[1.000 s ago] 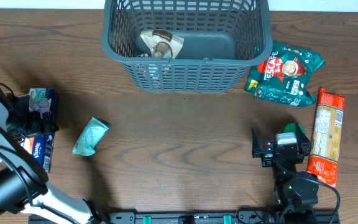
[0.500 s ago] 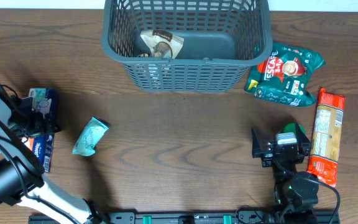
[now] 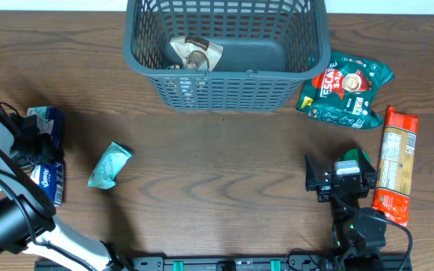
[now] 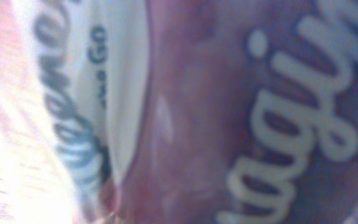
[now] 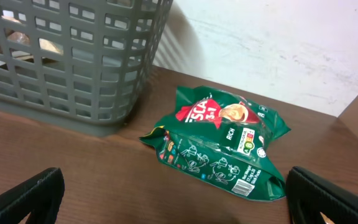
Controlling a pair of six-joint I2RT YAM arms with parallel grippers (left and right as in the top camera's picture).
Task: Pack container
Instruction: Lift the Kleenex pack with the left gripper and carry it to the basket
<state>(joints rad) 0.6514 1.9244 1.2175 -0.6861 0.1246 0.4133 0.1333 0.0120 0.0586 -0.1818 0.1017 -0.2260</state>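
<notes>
Pinching tissue packet, left gripper newly closed

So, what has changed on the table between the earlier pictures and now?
The left claw has closed on the tissue packet, pulling its far end slightly left. The right claw stays open and still; the basket and coffee packet have not moved.

Looked like robot lab or test bench.
- Two arms, left arm and right arm, rose from black rail along near edge of wood-grain table; black cable looped beside right arm.
- Plain, scuffed off-white wall stood behind table.
- Groceries lay spread on tabletop: coffee-mix packet, pasta packet, small teal packet, tissue pack, around grey slotted container.
</notes>
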